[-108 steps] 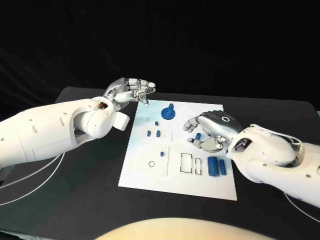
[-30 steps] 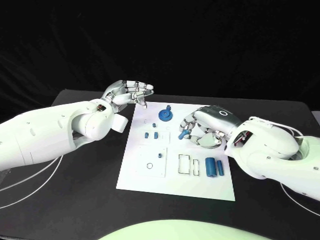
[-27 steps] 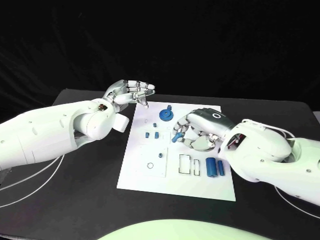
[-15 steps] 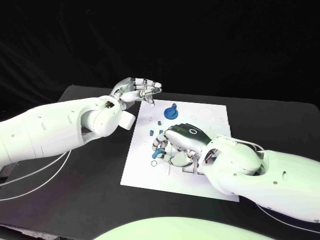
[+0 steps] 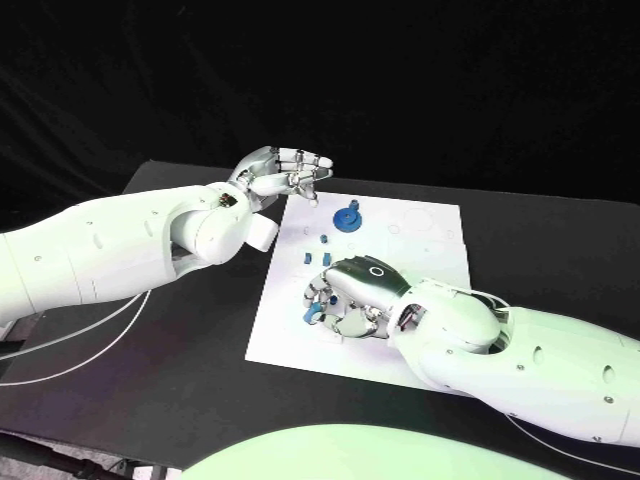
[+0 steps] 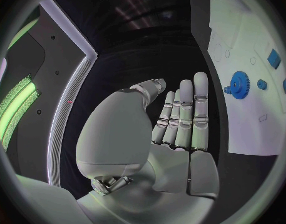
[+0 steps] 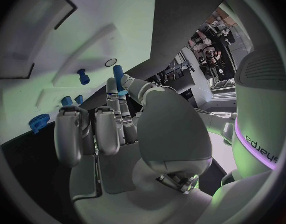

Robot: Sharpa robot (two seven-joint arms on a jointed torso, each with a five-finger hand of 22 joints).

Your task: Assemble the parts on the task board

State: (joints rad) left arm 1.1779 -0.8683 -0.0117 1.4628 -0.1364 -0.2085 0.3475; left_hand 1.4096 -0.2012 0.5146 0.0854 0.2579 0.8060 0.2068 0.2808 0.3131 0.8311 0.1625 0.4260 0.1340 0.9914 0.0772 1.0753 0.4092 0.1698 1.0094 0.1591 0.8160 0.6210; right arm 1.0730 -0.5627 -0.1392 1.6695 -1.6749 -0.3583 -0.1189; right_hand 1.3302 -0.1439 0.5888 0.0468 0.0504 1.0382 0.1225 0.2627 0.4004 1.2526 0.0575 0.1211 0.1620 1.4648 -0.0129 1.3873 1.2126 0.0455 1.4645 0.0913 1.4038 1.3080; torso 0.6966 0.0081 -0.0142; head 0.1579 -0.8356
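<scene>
the silver right hand [image 5: 346,297] pinches a small blue cylinder part [image 7: 118,76] over the white task board's [image 5: 421,225] left edge; the silver left hand [image 5: 283,176], fingers apart and empty, hovers off its far left corner.

"sharpa" brand lettering, printed dark and running sideways, on robot's white arm casing [image 7: 257,134] in right wrist view. No other readable text on task board [image 5: 421,240] or parts.

A robotics lab: black-draped backdrop, black table [image 5: 190,330], white task board [image 5: 421,225].
</scene>
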